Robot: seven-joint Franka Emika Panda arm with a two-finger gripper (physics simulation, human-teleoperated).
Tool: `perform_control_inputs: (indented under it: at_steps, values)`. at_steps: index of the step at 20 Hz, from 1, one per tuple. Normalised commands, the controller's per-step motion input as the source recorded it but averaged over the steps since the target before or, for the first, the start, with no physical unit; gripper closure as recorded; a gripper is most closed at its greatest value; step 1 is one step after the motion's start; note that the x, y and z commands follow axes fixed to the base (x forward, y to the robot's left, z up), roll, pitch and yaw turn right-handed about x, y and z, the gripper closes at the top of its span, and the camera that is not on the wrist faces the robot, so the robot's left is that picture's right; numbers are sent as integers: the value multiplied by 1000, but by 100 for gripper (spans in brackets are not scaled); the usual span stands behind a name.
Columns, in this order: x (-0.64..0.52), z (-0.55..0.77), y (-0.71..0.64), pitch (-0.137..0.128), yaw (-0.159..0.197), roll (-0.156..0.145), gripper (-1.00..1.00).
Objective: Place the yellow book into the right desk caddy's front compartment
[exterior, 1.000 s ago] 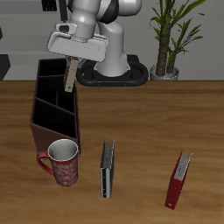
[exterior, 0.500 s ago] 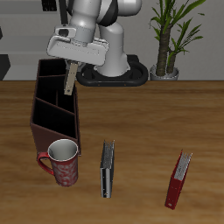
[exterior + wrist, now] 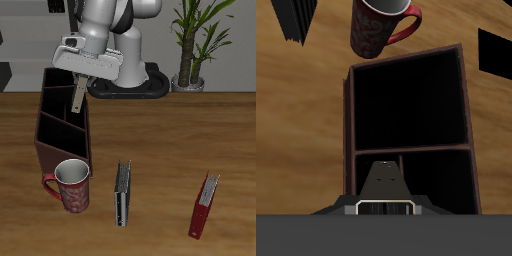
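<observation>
Gripping yellow book in hand | above right desk caddy | lowered slightly

text: none legible — labels: none | brands: none | numbers: none

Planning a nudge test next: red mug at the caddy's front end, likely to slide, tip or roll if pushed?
The red mug stands upright on a broad base, so a low push probably slides it. Its handle sticks out sideways, so it may swivel. It sits close to the right desk caddy, which would likely block it.
</observation>
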Motion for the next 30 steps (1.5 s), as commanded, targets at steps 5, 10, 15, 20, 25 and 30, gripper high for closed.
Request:
perform_control_inputs:
  at_steps: [5,10,15,20,25,30]
  values:
    - [70,-85,-19,15,-14,0,100]
    - [40,-183,2,20,-13,-6,100]
    - [75,-192,-25,37,-25,2,100]
    - [32,-190,24,29,-17,3,100]
    - [-24,-200,27,25,-2,3,100]
    - [-36,-272,27,28,28,4,100]
